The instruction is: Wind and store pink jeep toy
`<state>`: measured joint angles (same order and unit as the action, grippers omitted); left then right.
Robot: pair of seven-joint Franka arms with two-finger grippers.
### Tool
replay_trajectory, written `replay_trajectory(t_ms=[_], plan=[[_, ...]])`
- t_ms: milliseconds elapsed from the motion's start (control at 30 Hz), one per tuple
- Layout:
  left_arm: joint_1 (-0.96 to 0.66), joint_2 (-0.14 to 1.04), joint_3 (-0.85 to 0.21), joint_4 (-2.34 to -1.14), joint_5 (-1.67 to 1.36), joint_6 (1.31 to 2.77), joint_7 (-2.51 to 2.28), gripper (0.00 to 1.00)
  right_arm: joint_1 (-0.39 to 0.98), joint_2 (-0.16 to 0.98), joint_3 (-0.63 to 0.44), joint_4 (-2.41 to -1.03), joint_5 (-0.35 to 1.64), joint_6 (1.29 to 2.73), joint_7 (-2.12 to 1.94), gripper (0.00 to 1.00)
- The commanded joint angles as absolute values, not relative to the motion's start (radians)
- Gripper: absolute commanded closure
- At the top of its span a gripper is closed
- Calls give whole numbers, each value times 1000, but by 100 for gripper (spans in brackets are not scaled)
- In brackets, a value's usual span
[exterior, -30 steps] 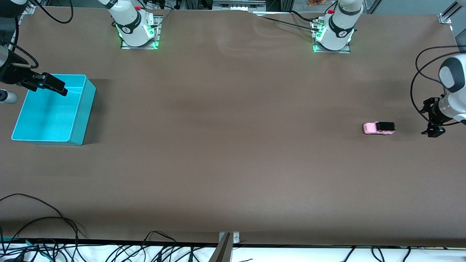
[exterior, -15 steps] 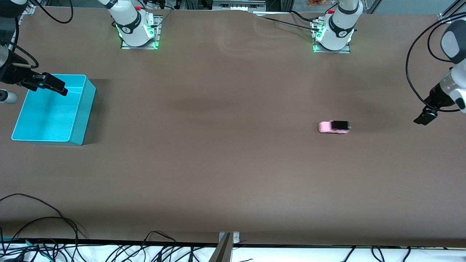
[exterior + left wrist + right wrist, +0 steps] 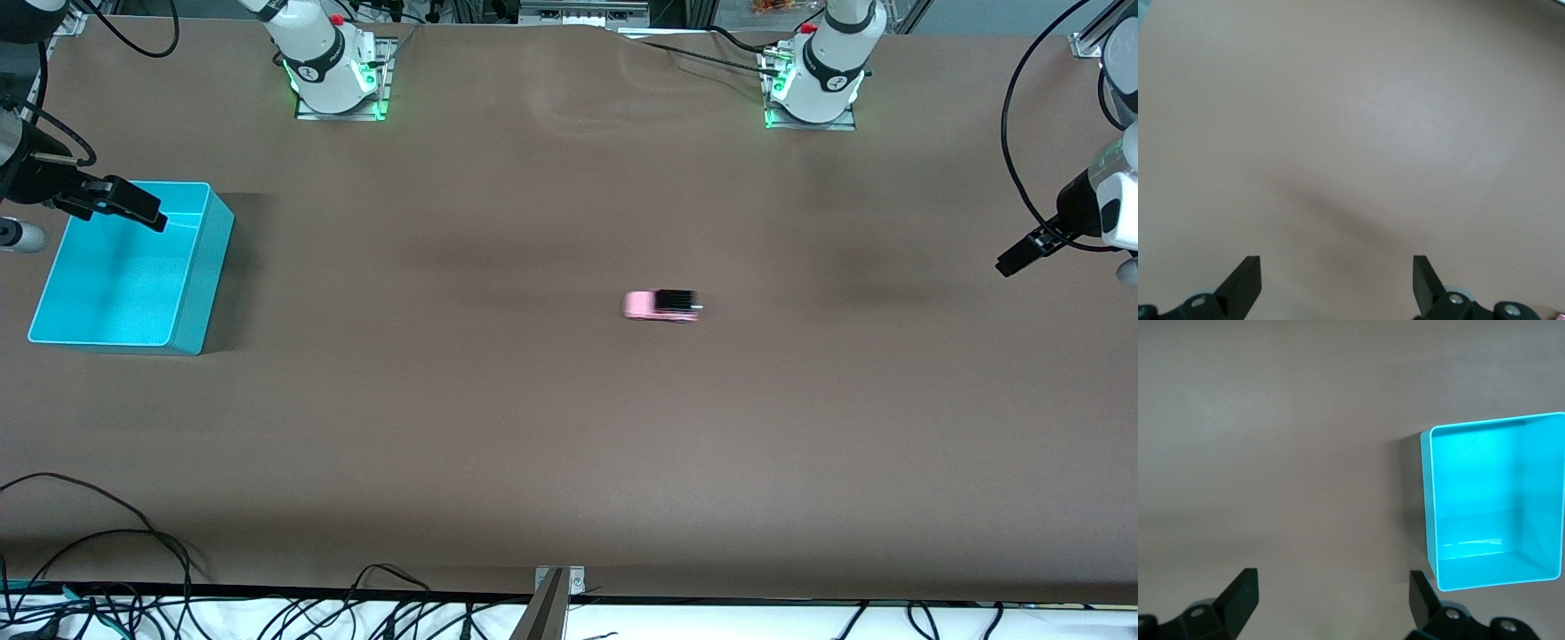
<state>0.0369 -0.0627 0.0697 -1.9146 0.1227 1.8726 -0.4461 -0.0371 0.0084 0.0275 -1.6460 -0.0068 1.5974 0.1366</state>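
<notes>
**Both hands spread and empty, pink jeep toy alone mid-worktop**

The left hand (image 3: 1013,262) is hanging in the air over the worktop's (image 3: 551,427) edge at the left arm's end, its fingers (image 3: 1245,283) standing spread wide with nothing between them. In the left wrist view only bare brown worktop surface is showing under the two dark fingertips, crossed by a soft shadow.

The right hand (image 3: 133,212) is hovering over the rim of the turquoise bin (image 3: 191,293) at the right arm's end of the worktop, on the bin's edge toward the robots' bases. Its fingers (image 3: 1238,593) are likewise spread apart and gripping nothing. The right wrist view is looking down into the bin, whose inside is showing only its own glossy floor and walls.

The pink jeep toy (image 3: 662,305) is sitting on its wheels on the open worktop, roughly midway along it, well apart from both hands and well apart from the bin. Its pink nose is pointing toward the right arm's end and its black-roofed cab toward the left arm's end. Its outline is looking slightly smeared in the front view. It is lying nearer to the front camera than the two arm bases, which are glowing green at their feet
</notes>
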Motion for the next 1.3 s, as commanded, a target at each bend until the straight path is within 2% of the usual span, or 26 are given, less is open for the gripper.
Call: replay_trajectory(t_ms=[0,200,400,767,933,1267], plan=[[-49,-63,92,-1867,92,1819,-387,0,-37,17,31,-1618,-15,1574,127,0],[-87,-60,86,-1855,89,1789,-374,0,-37,17,31,-1618,-15,1577,126,0],[-124,-32,87,-1776,80,1732,-356,0,-40,17,29,-1617,-15,1580,123,0],[-110,-38,86,-1758,52,1717,-250,0,-40,17,29,-1618,-20,1575,129,0],[-92,-35,87,-1689,51,1637,-186,0,-38,17,31,-1618,-20,1575,132,0],[-67,-38,84,-1644,23,1589,-155,0,-38,29,31,-1623,-20,1575,133,0]])
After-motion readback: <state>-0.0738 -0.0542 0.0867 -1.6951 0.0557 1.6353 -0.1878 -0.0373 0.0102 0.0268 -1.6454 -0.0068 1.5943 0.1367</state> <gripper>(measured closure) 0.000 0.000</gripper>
